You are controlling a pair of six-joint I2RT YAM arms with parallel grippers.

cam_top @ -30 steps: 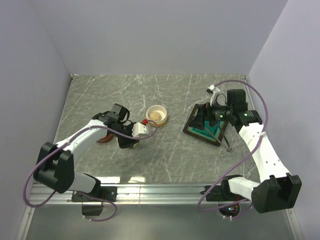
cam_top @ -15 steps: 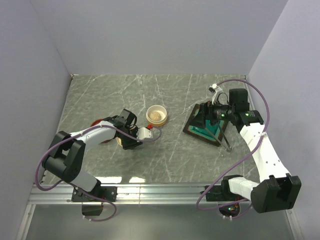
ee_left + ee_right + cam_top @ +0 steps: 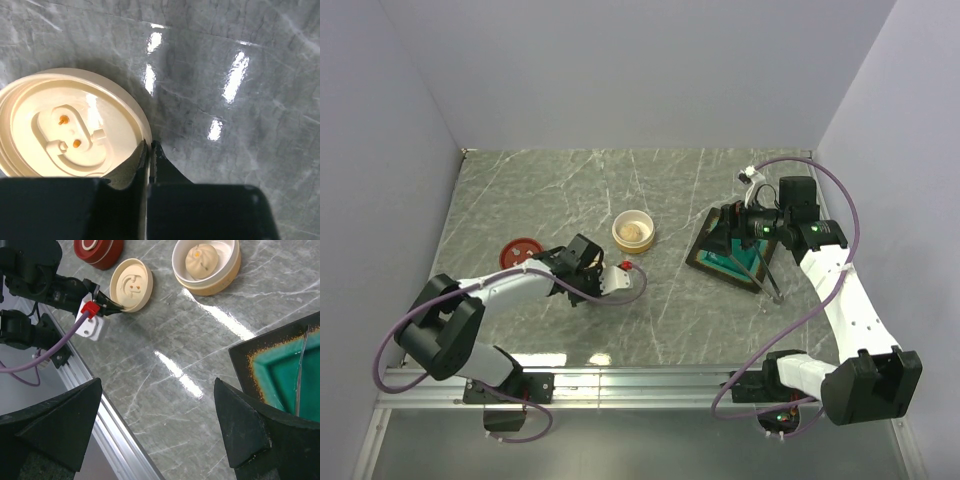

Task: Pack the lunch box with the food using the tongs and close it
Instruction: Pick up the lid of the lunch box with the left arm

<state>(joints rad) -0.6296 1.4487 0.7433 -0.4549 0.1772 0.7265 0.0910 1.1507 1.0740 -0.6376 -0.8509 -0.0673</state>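
A cream round container (image 3: 633,230) of the lunch box holds the food, a tan bun (image 3: 201,261). Its cream lid (image 3: 131,284) lies flat left of it. My left gripper (image 3: 149,144) is shut on the lid's (image 3: 60,130) right rim, one finger over the lid and one outside it. From above, the left gripper (image 3: 580,290) hides the lid. The silver tongs (image 3: 767,272) lie across the right edge of the dark tray (image 3: 705,262), also a thin line of tongs (image 3: 300,370) at the right. My right gripper (image 3: 155,435) hangs open and empty over the tray.
A red round lid (image 3: 523,251) lies behind the left arm. The dark square tray (image 3: 260,347) has a green centre. An aluminium rail (image 3: 640,380) runs along the near edge. Walls close in the left, right and back.
My left gripper has closed on the cream lid's rim. The left arm swung down, uncovering the red lid. The right arm has not moved.
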